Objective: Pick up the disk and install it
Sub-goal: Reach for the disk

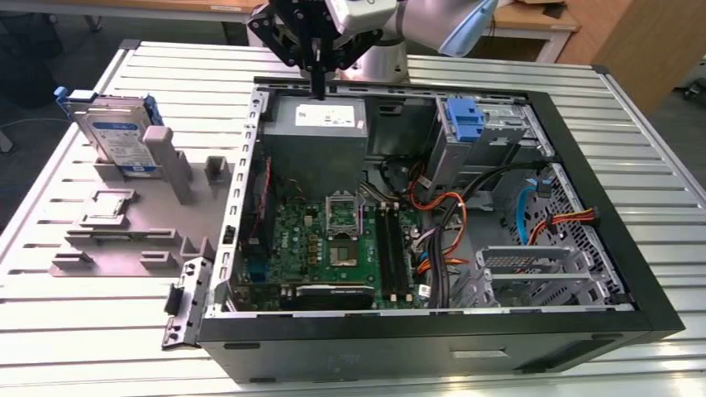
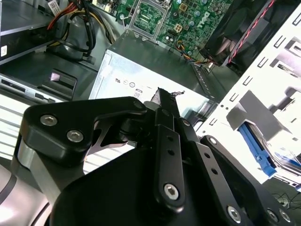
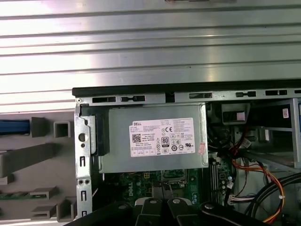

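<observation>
Exterior view: we see the tool point(image 1: 319, 93) clenched on nothing, poised over the grey power supply point(image 1: 317, 120) inside the open computer case point(image 1: 441, 343). The disk point(image 1: 119, 136) stands upright in a grey fixture point(image 1: 144, 223) on the table point(image 1: 88, 331), well apart, at the exterior view's left.

Open air lies above the disk point(image 1: 116, 136), which stands upright in the grey stand point(image 1: 144, 240) by the worktop's point(image 1: 99, 322) edge on the exterior view's left. The stand's posts flank it low down. Between the stand and the computer case point(image 1: 441, 339), the case's raised side wall bars a level path. Inside the case, the grey box point(image 1: 320, 124) sits right under the closed pincer point(image 1: 319, 93). A blue latch piece point(image 1: 465, 120) rises near it, cables point(image 1: 441, 223) crowd the middle, and a metal cage point(image 1: 530, 269) fills the front corner on the exterior view's right.
</observation>
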Robot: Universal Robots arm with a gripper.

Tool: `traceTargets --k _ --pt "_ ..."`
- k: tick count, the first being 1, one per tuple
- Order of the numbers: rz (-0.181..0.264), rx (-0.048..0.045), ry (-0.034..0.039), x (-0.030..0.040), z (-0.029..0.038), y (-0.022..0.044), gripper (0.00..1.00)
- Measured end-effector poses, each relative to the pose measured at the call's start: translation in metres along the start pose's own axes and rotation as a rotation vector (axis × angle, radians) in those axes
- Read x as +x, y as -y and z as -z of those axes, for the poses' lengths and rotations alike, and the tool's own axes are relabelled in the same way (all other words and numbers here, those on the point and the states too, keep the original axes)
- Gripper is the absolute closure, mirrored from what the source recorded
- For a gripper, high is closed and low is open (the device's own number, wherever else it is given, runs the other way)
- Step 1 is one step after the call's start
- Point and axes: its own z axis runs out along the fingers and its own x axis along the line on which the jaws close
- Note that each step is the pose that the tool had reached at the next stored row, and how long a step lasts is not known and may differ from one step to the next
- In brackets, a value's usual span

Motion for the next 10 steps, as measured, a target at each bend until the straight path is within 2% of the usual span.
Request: traceTargets --k 10 --pt "0.000 0.0000 0.0000 0.0039 0.0001 0.0003 0.90"
